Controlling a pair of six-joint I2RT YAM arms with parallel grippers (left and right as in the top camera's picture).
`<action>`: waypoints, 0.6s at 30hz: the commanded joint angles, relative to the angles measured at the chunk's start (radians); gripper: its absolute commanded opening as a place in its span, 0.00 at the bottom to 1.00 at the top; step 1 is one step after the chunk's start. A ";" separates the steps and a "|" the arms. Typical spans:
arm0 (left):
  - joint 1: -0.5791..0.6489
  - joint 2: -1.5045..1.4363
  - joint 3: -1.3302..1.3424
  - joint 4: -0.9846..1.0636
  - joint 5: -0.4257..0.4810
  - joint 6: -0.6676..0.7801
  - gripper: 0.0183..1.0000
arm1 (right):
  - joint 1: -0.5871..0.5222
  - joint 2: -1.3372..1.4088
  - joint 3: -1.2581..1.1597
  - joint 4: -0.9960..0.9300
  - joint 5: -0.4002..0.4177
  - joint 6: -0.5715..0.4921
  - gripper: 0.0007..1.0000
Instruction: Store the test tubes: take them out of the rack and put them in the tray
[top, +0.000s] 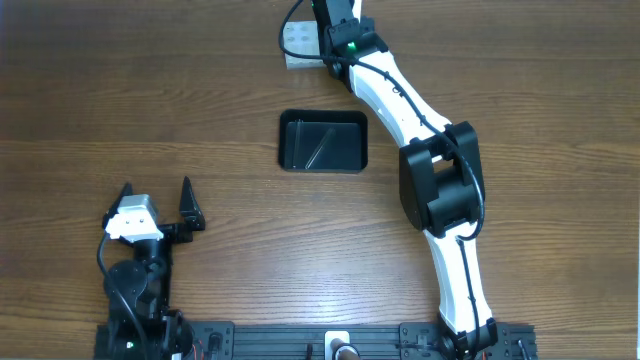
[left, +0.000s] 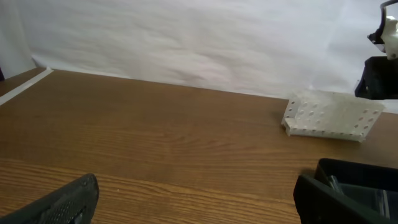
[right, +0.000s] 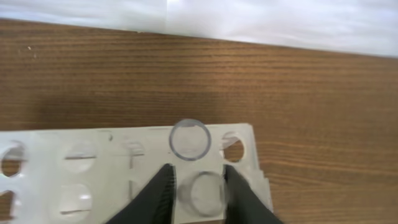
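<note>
A white perforated rack (top: 299, 44) stands at the far edge of the table, also seen as rack (right: 93, 174) and rack (left: 329, 115). One clear test tube (right: 190, 139) stands upright in a hole of it. My right gripper (right: 200, 193) hangs over the rack's end, shut on a second test tube (right: 204, 190) that sits in its hole. The black tray (top: 285, 140) lies mid-table with clear tubes (top: 320, 148) lying in it. My left gripper (top: 157, 195) rests open near the front left, holding nothing.
The right arm (top: 400, 95) stretches from the front right past the tray's right side to the rack. A white backdrop (left: 186, 37) closes off the table's far edge. Bare wood lies left of the tray.
</note>
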 joint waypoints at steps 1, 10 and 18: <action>0.006 -0.008 -0.004 0.000 0.005 0.018 1.00 | -0.008 0.015 0.027 0.000 0.021 0.004 0.15; 0.006 -0.008 -0.004 0.000 0.005 0.018 1.00 | 0.000 0.015 0.027 0.003 0.021 0.004 0.04; 0.006 -0.008 -0.004 0.000 0.005 0.018 1.00 | 0.016 -0.001 0.056 -0.016 0.024 -0.015 0.04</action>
